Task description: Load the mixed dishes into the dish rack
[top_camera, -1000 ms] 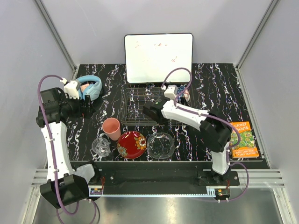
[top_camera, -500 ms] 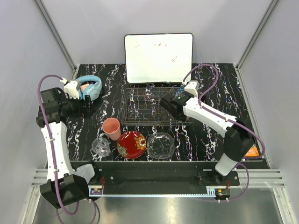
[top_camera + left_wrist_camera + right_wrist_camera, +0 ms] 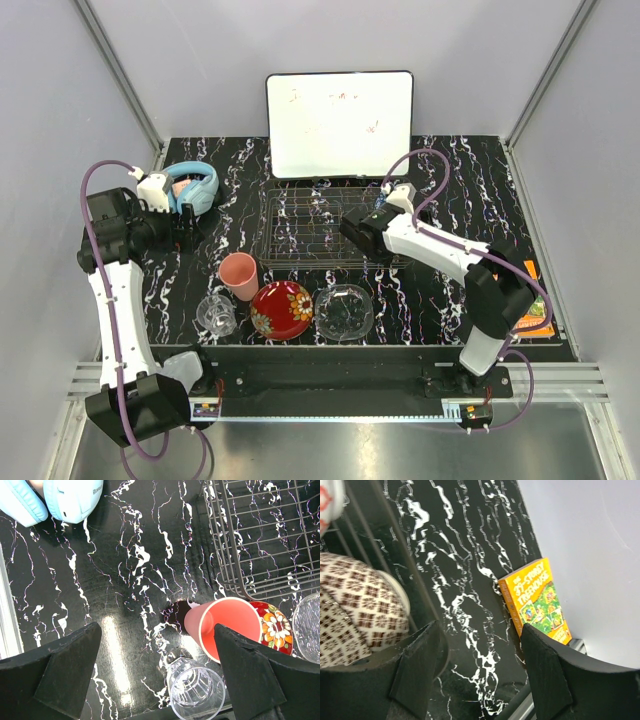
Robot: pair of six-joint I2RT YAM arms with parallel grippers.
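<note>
Rack long axis left-right, pink cup mouth up

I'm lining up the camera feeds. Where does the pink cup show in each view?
Top external: pink cup left of centre, by the dish rack's near-left corner.
Left wrist: cup at lower right, partly behind the hand's right finger.
Right wrist: not in it.
Shared landmark: red floral plate, right beside the cup in both.

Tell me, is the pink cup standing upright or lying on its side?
Upright. The pink cup stands on its base, round mouth facing up; the left wrist view looks down into it.
</note>
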